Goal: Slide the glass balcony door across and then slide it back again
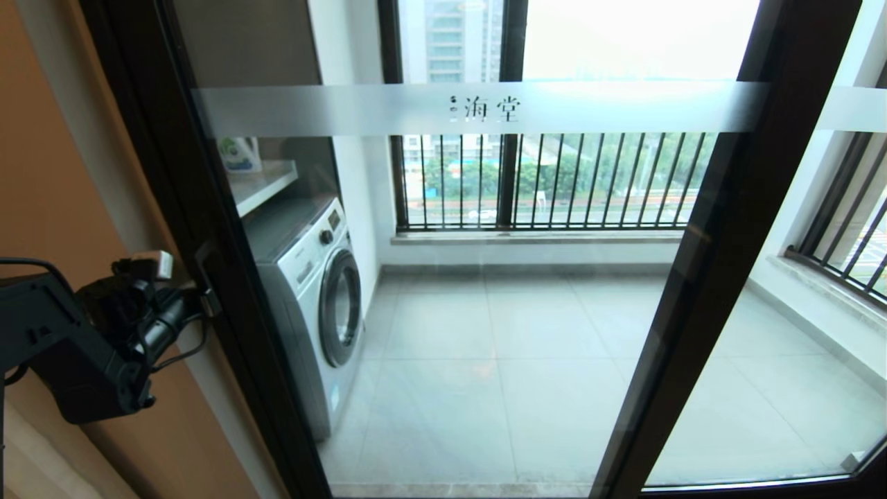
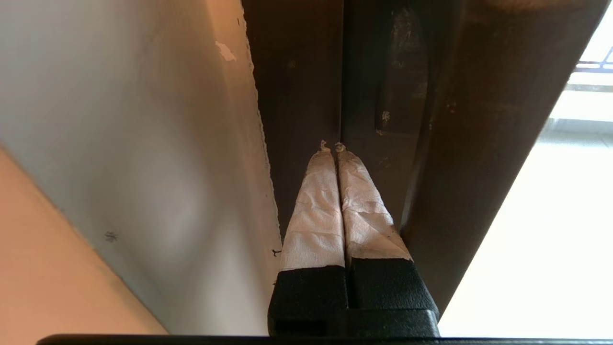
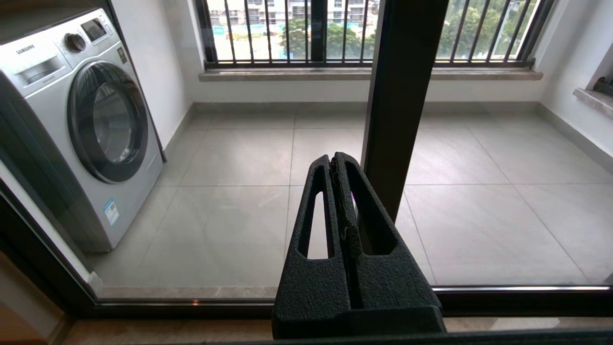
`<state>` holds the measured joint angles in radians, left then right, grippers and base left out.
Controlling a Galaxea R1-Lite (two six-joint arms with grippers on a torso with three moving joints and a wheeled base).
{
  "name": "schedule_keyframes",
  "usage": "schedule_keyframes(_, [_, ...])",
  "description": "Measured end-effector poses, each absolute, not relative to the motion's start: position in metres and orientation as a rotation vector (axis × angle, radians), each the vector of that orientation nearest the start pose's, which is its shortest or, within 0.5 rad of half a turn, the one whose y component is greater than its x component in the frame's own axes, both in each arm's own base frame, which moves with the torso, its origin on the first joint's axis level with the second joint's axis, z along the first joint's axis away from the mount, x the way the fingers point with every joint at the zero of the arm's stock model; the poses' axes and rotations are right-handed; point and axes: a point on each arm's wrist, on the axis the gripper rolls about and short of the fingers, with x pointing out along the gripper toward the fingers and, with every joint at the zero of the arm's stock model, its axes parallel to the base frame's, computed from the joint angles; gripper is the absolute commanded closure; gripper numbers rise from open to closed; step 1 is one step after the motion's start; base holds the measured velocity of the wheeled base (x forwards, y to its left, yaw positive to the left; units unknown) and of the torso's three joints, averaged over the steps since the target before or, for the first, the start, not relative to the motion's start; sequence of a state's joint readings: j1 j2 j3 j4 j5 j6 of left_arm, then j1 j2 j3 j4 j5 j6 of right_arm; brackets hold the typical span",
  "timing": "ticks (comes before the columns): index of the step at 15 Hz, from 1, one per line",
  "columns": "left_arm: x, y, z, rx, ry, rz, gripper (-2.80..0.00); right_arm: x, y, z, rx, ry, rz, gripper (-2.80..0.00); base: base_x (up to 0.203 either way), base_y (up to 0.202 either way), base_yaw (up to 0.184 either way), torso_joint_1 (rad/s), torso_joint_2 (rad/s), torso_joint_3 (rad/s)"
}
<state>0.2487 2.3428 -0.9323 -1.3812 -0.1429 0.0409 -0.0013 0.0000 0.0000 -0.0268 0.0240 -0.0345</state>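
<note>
The glass balcony door (image 1: 443,291) fills the middle of the head view, a clear pane in a dark frame with a frosted band (image 1: 478,109) across it bearing two Chinese characters. Its left stile runs down beside the orange-tan wall (image 1: 41,180), and a small dark handle (image 1: 206,274) sits on that stile.

The left gripper (image 1: 208,299) is at that edge, just under the handle. In the left wrist view its two white-wrapped fingers (image 2: 313,206) are pressed together with nothing between them, their tips touching the dark frame at the seam beside the recessed handle (image 2: 402,72).

Behind the glass on the left stands a front-loading washing machine (image 1: 315,298) under a shelf with a detergent bottle (image 1: 240,154). Further back is a window with black vertical railing bars (image 1: 547,180) above a stone sill, and grey floor tiles (image 1: 499,367) cover the balcony. A second dark upright (image 1: 700,277) slants down the right side.

The right gripper (image 3: 337,165), seen only in its own wrist view, has its black fingers closed on nothing and hangs low before the glass, near that upright (image 3: 402,96).
</note>
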Motion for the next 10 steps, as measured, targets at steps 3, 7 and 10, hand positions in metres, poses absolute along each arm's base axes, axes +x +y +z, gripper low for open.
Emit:
schedule_keyframes(3, [0.406, 0.085, 0.051, 0.034, 0.034, 0.094, 0.00, -0.023, 0.001, 0.078, -0.035, -0.028, 0.022, 0.00, 0.000, 0.000, 0.000, 0.000, 0.00, 0.000])
schedule_keyframes(7, [0.412, 0.061, 0.052, 0.034, 0.044, 0.038, 0.00, -0.023, 0.001, 0.078, -0.035, -0.028, 0.022, 0.00, 0.000, 0.000, 0.000, 0.000, 0.00, 0.000])
schedule_keyframes(10, [0.414, 0.059, 0.059, 0.037, 0.026, 0.048, 0.00, -0.023, 0.001, 0.078, -0.035, -0.029, 0.023, 0.00, 0.000, 0.000, 0.000, 0.000, 0.00, 0.000])
